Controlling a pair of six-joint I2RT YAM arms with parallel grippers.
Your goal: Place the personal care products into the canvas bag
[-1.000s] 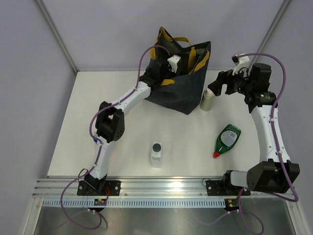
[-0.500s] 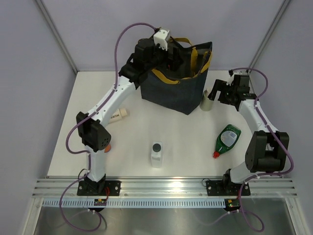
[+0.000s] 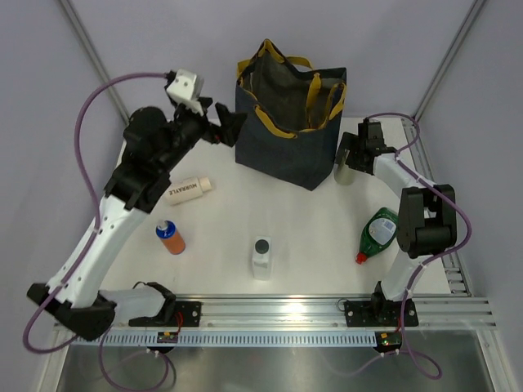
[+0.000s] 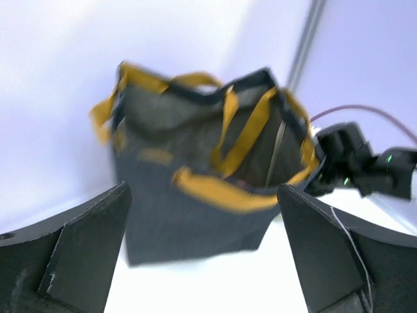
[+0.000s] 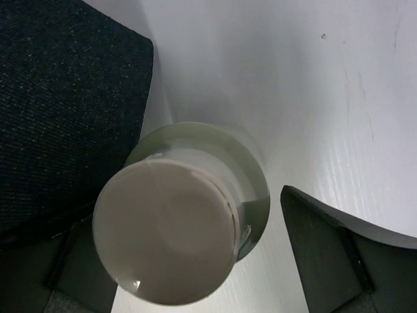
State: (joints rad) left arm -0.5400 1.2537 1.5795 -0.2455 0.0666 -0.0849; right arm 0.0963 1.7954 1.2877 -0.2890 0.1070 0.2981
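Beige bottle (image 5: 171, 229) stands upright on the bench (image 3: 310, 237), just beside the right wall of the bag (image 3: 288, 135). The wrist view cannot settle whether it touches the fabric. Long axis is vertical, cap up, pointing straight at the wrist camera.

Right hand (image 3: 357, 149) straddles the bottle from above, spread. A strip of bench shows between the bottle and the finger away from the bag (image 5: 335, 261). No contact yet, as far as I can tell.

Risks (judged):
- The bag-side finger sits in the narrow gap at the bag wall. Closing could snag the fabric and drag the bag, or tip the bottle.
- The bottle sits off-centre toward that finger, so closing may shove it before a pinch forms.
- The body is smooth and round, so a hold high at the cap could slip.
- The lift must clear the rim, and the handles drooping over the mouth could catch the bottle.

Left hand (image 3: 231, 129) hangs spread and empty near the bag's left side. Green bottle (image 3: 380, 231) lies by the right arm, where a sweep could knock it.
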